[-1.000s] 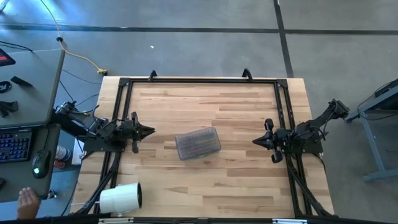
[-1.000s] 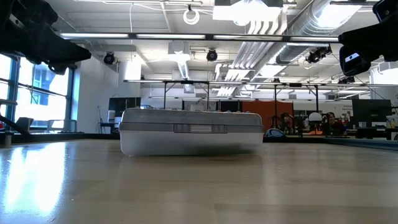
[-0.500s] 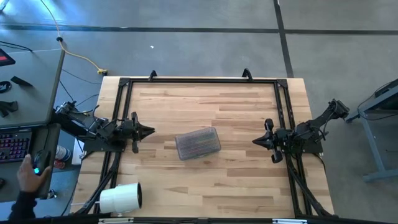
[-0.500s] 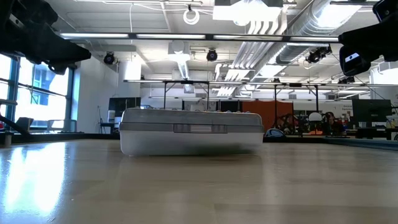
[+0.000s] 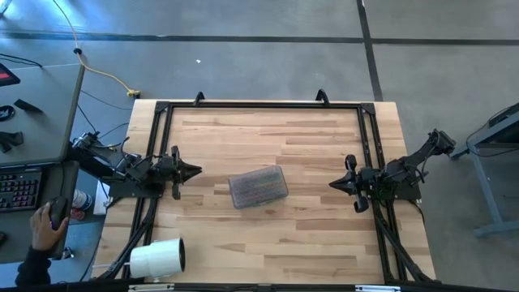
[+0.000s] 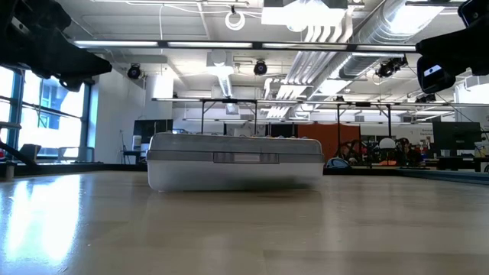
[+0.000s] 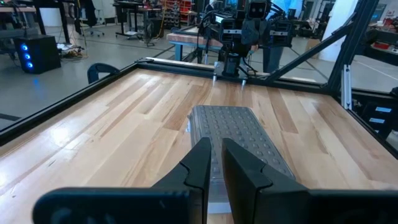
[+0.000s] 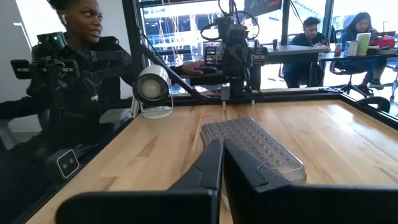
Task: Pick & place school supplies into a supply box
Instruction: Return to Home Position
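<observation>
The supply box (image 5: 258, 187) lies shut near the middle of the table, resting flat on its base, with its ribbed greyish lid on top. Coloured pens and pencils (image 5: 261, 191) show faintly through the lid; the scissors cannot be made out. The box also appears in the low view (image 6: 233, 162) and both wrist views (image 7: 239, 134) (image 8: 252, 143). My left gripper (image 5: 197, 170) (image 7: 216, 155) hovers left of the box, partly open and pointing at it. My right gripper (image 5: 331, 184) (image 8: 222, 152) hovers right of the box, shut and pointing at it. Neither touches anything.
A big white lamp (image 5: 158, 258) (image 8: 152, 90) stands at the table's near-left corner. Black frame rails (image 5: 259, 105) run along the far, left and right edges. A person (image 8: 81, 62) sits beyond the left edge, one hand (image 5: 45, 223) at a desk.
Both arms and the box have kept still. The person's hand beside the table's left edge has moved farther up along the desk, to the mouse.
</observation>
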